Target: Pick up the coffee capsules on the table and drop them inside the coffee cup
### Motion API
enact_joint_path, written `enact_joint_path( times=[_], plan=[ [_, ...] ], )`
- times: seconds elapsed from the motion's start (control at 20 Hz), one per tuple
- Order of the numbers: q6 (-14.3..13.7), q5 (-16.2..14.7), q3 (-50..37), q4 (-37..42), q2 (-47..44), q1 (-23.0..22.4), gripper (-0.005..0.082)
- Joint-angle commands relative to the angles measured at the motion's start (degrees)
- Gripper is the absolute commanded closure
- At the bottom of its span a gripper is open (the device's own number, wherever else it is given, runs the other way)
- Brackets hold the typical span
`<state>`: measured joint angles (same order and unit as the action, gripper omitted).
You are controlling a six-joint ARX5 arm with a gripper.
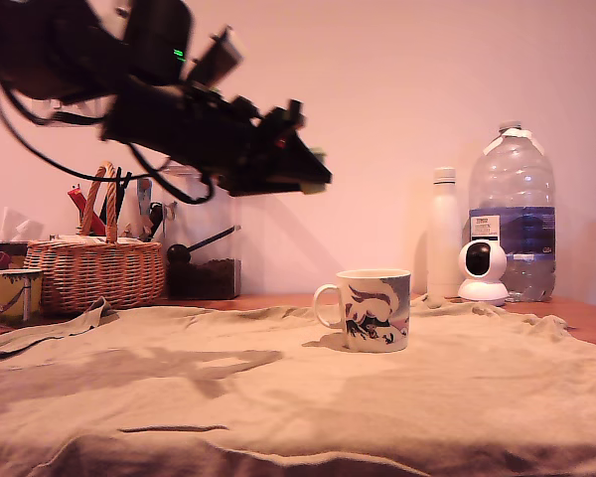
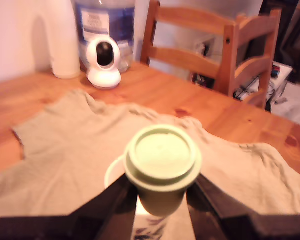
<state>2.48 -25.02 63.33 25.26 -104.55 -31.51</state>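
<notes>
The jaws are closed on the pale green capsule, one dark finger pressed on each side of its tapered body, rimmed top facing the wrist camera and long axis pointing away from the wrist. In the exterior view the arm hangs high over the counter, its tip showing a sliver of green, well above the tan cloth. The coffee cup stands upright on the cloth, handle toward the exterior view's left. It lies below the jaws and slightly toward the exterior view's right. The wrist view shows the cup's white rim peeking out from behind the capsule, so the capsule is near to lined up with the opening but probably not yet centred; exact overlap cannot be told. Judgement: the carry is nearly finished, and what remains is a small advance toward the cup, a descent, then release. No cream-yellow capsule is visible in either view. Risk: from this height, an early release could bounce the capsule off the rim.
</notes>
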Motion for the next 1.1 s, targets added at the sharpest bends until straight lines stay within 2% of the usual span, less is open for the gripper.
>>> enact_joint_path(
  times=[0.0,0.4,0.65,0.8,1.05],
  plan=[
    [0.04,-0.02,2.99,-2.14,-2.67,-0.55,0.0642],
    [-4.22,0.04,16.76,-17.05,-10.14,-2.69,0.0642],
    [-4.50,0.09,25.22,-26.29,-14.71,-3.02,0.0639],
    [-5.68,0.11,29.53,-31.26,-17.16,-3.10,0.0639],
    [-7.17,2.36,34.38,-37.13,-20.65,-3.30,0.0637]
  ],
)
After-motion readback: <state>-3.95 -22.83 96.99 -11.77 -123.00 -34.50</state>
